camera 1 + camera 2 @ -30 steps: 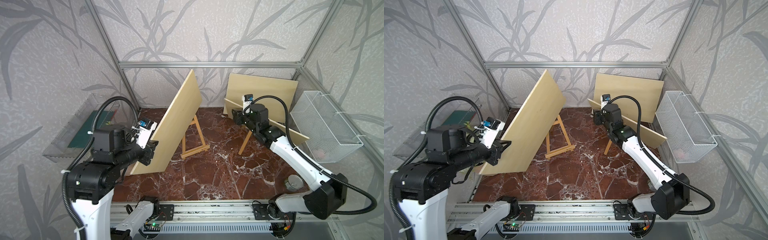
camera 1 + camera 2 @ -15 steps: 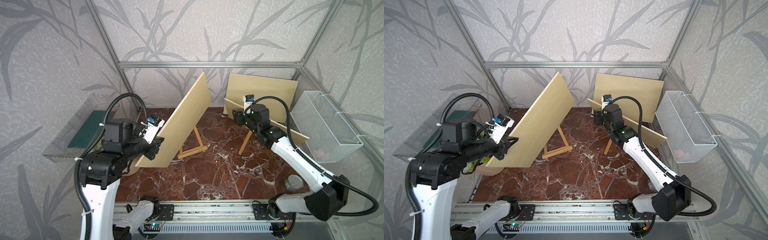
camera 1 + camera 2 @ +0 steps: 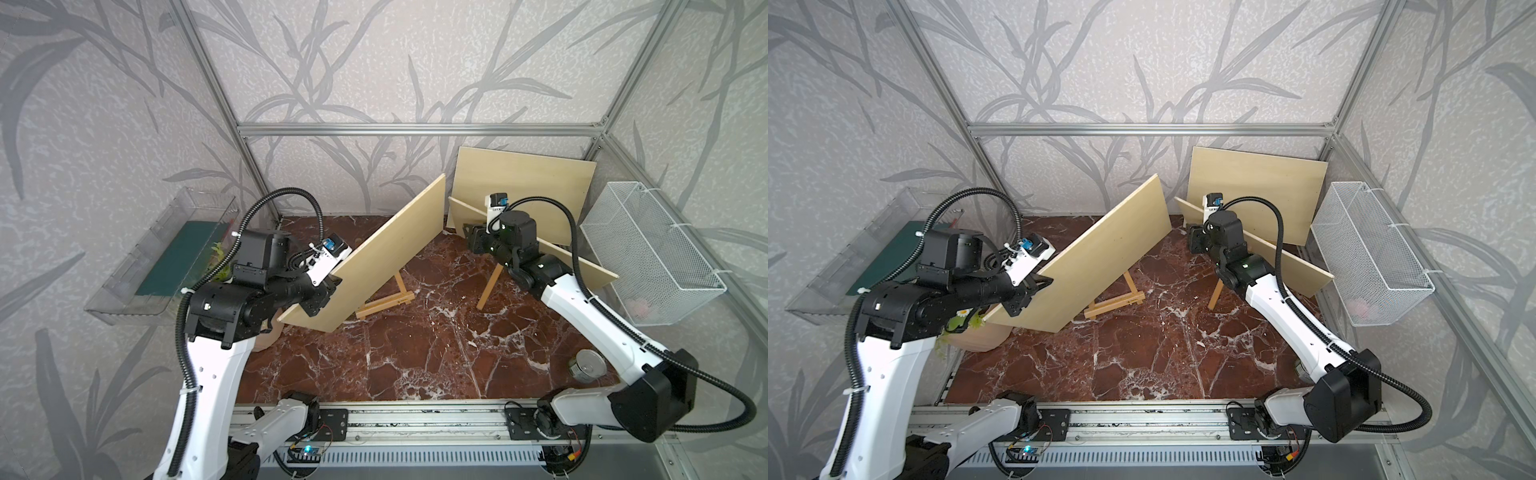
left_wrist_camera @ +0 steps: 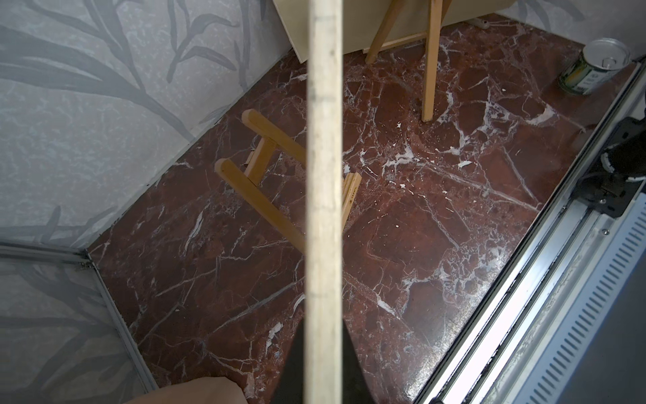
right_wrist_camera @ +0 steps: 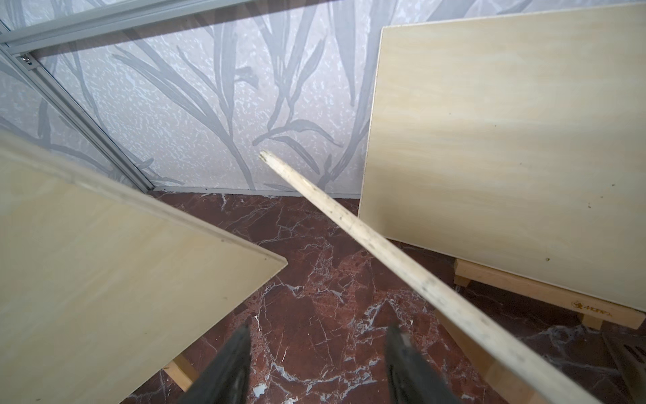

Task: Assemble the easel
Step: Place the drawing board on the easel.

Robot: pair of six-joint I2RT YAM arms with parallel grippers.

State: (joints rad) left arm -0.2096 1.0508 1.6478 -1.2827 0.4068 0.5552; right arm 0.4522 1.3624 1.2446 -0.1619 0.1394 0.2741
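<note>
1. The left gripper [image 3: 327, 291] is clamped tight on one end of a plywood board [image 3: 374, 257]. The board hangs tilted, with its far corner raised toward the back wall.
2. The small wooden easel [image 3: 386, 303] sits on the marble tabletop [image 3: 415, 357], partly hidden beneath that board. Whether the two touch cannot be told.
3. The right gripper [image 5: 314, 335] has its jaws about half apart and holds nothing. A second board [image 5: 419, 273] passes edge-on just beside one finger, not between them.
4. Risk: the held board is large and gripped at one end only, so it could pivot or slip in the jaws while being lowered.
5. Risk: the easel looks light, so a board that arrives off-centre or misses the ledge would probably tip it or shove it.
6. Risk: the raised corner is near the second board, and a swing might knock it.
7. Materials: the boards are pale, smooth, thin rectangles of plywood. The easel is made of honey-coloured squared slats. The tabletop is glossy red-brown marble with white veins.
</note>
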